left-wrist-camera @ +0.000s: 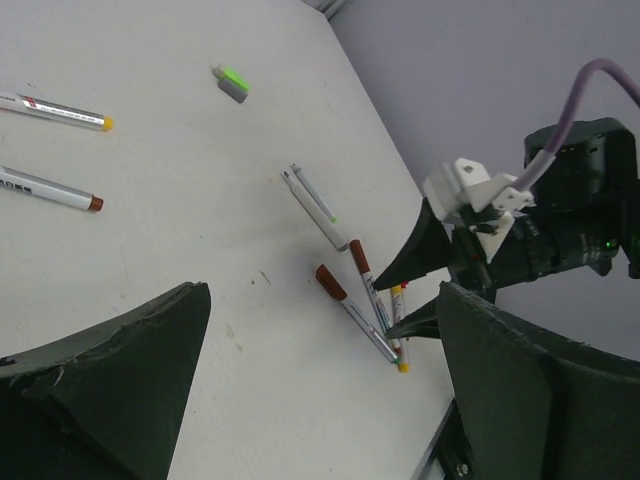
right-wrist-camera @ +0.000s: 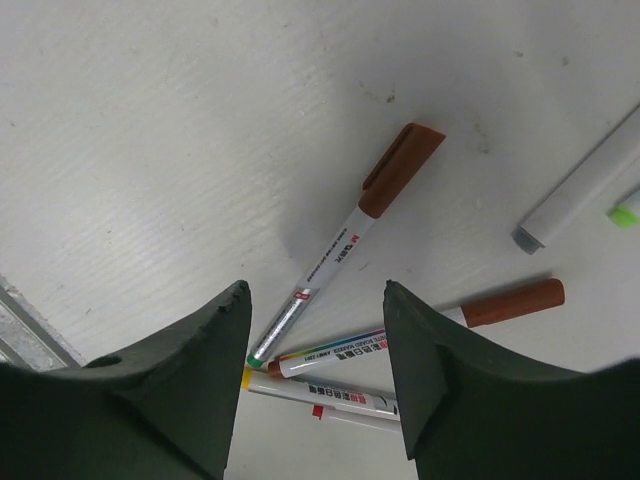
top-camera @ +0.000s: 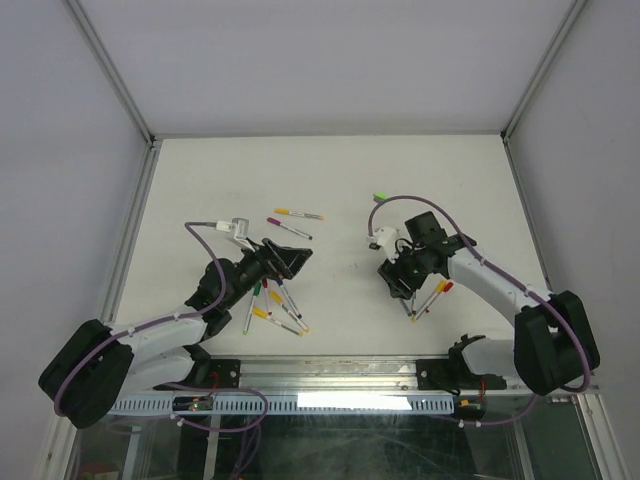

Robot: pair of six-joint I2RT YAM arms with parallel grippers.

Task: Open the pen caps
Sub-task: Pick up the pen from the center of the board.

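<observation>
My right gripper [top-camera: 400, 283] is open and hangs low over a small heap of capped pens [top-camera: 430, 297]. In the right wrist view its jaws [right-wrist-camera: 315, 288] stand either side of a pen with a brown cap [right-wrist-camera: 402, 168]. A second brown cap [right-wrist-camera: 515, 302] lies to the right. A loose green cap [top-camera: 380, 197] lies farther back and also shows in the left wrist view [left-wrist-camera: 231, 82]. An uncapped white barrel [left-wrist-camera: 318, 205] lies near it. My left gripper [top-camera: 290, 258] is open and empty, above another group of capped pens [top-camera: 270, 300].
Two more capped pens [top-camera: 295, 215] lie behind the left gripper, with yellow [left-wrist-camera: 107, 123] and red-brown [left-wrist-camera: 95, 203] ends. A metal rail [top-camera: 330, 375] runs along the near table edge. White walls enclose the table.
</observation>
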